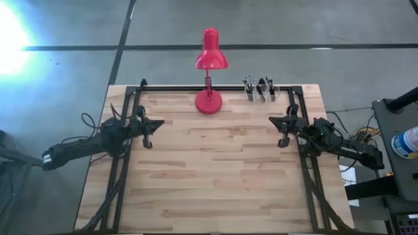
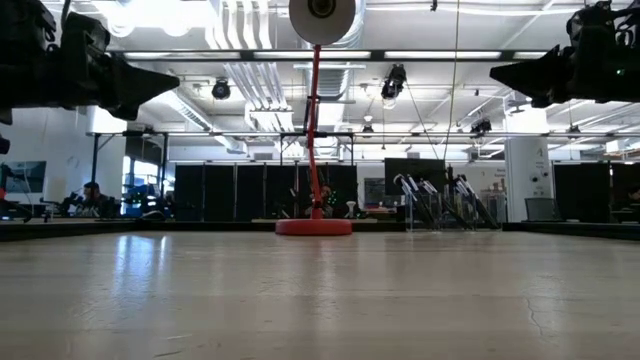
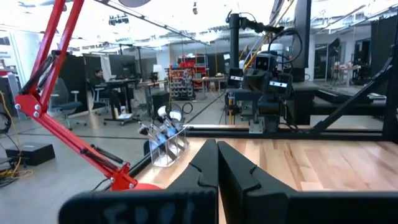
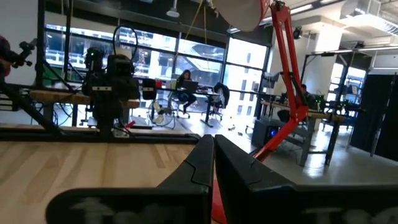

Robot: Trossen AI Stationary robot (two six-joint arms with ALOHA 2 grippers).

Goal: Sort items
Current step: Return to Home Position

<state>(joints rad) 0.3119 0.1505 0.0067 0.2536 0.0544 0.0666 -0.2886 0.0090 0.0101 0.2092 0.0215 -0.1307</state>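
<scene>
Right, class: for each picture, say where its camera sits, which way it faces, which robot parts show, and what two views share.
High view: overhead, straight down on the light wooden table; both dark arms, left claw, right claw.
Low view: tabletop height, level across into the room; arm ends at top corners.
Left wrist view: on the left arm, facing the right arm; own shut fingers.
Right wrist view: mirrored, facing the left arm.
Shared by high and low: red desk lamp, clear plastic organizer of brushes.

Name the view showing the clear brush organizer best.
The left wrist view: the organizer stands nearest there, side-on, brushes poking out. The low view shows it far across the table; the high view, from above near the red lamp; the right wrist view, not at all.
</scene>
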